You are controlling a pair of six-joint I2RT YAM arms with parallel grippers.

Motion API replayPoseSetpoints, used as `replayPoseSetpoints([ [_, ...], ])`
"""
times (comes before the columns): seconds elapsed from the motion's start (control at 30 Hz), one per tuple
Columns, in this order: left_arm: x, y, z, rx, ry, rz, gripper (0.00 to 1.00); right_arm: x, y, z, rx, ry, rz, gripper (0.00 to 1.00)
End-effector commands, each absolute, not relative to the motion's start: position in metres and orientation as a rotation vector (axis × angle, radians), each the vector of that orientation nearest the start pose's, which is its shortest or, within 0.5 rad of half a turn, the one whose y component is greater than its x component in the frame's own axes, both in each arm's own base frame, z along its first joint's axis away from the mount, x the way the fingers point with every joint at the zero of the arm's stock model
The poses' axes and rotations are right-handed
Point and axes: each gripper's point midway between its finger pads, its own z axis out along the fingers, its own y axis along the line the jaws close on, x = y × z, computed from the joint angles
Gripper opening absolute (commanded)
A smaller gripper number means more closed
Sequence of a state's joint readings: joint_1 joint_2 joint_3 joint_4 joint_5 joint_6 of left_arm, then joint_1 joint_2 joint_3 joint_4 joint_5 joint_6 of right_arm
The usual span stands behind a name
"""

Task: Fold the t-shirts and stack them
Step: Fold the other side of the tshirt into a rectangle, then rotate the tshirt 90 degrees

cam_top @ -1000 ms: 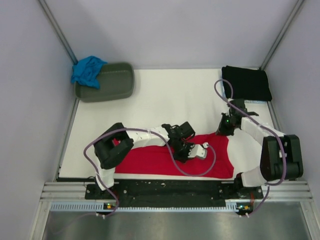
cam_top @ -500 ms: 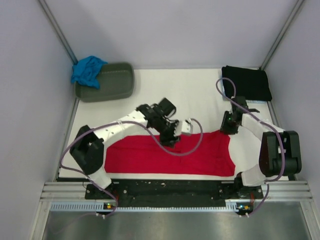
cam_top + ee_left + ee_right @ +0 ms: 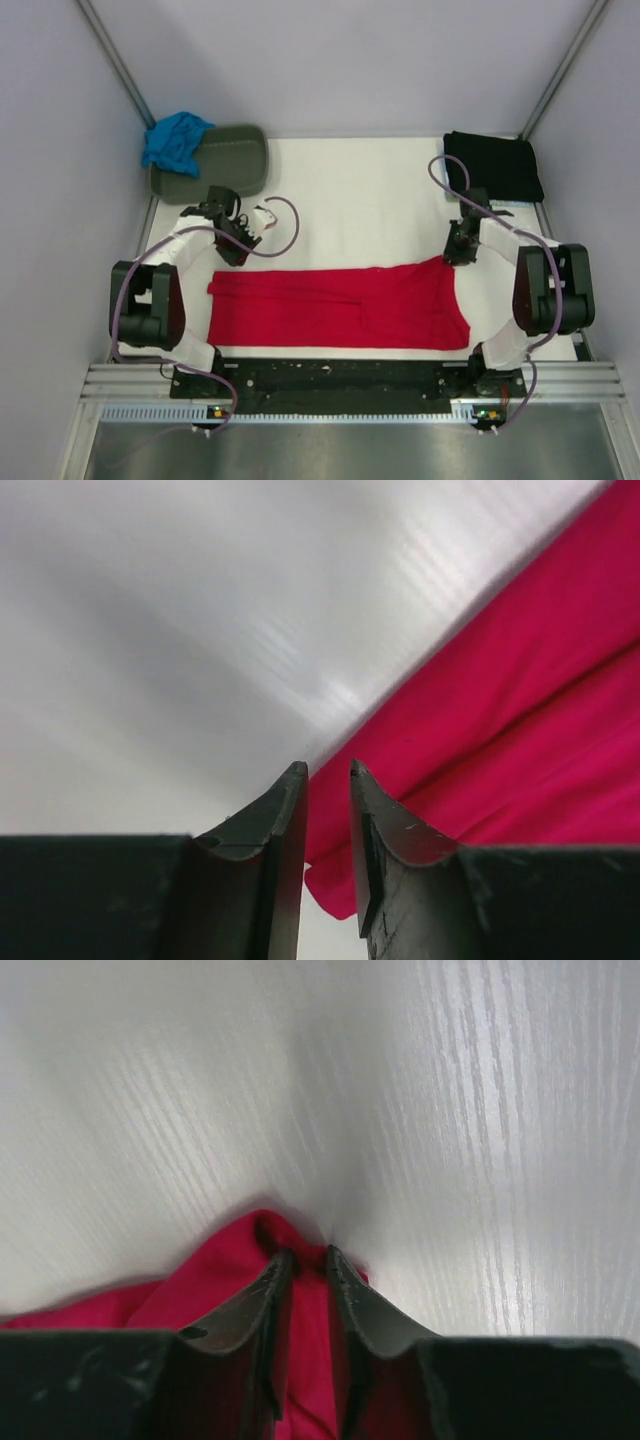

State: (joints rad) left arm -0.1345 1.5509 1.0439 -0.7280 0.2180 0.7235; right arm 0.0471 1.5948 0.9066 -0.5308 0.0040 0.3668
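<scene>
Left hand (image 3: 327,770) hovered over the bare desk (image 3: 350,200) just beyond the far edge of the red t-shirt (image 3: 340,305), near its left end, fingers narrowly parted with nothing between them. Right hand (image 3: 305,1252) sat at the shirt's far-right corner, cloth bunched at its tips; whether it pinched could not be told. The shirt lay as a long band along the near edge.

Right tool (image 3: 303,1252) tips at red t-shirt (image 3: 205,1282) corner, possibly pinching it

A grey-green oval plastic tub (image 3: 225,165) sits on the white table (image 3: 360,200), near the left jaws, just beyond them.
</scene>
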Motion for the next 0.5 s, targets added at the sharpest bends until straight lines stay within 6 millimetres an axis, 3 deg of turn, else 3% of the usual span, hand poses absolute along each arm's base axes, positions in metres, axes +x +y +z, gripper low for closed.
replayPoseSetpoints([
  [0.0,0.302,-0.026,0.047,1.176,2.5,-0.049,0.27,0.322,0.034,0.008,0.445,2.767,0.148,0.14],
  [0.1,0.292,-0.013,0.031,1.158,2.536,-0.011,0.26,0.34,0.037,0.002,0.429,2.78,0.162,0.0],
  [0.13,0.29,-0.009,0.029,1.146,2.546,0.0,0.25,0.35,0.038,0.002,0.419,2.776,0.175,0.0],
  [0.2,0.289,-0.006,0.033,1.107,2.556,-0.017,0.25,0.385,0.045,0.009,0.386,2.74,0.223,0.0],
  [0.3,0.284,-0.018,0.049,1.1,2.521,-0.105,0.28,0.444,0.058,0.018,0.35,2.688,0.322,0.0],
  [0.37,0.28,-0.024,0.063,1.103,2.498,-0.146,0.31,0.493,0.069,0.032,0.335,2.627,0.395,0.0],
  [0.47,0.275,-0.028,0.071,1.083,2.492,-0.183,0.35,0.548,0.093,0.039,0.314,2.594,0.53,0.0],
])
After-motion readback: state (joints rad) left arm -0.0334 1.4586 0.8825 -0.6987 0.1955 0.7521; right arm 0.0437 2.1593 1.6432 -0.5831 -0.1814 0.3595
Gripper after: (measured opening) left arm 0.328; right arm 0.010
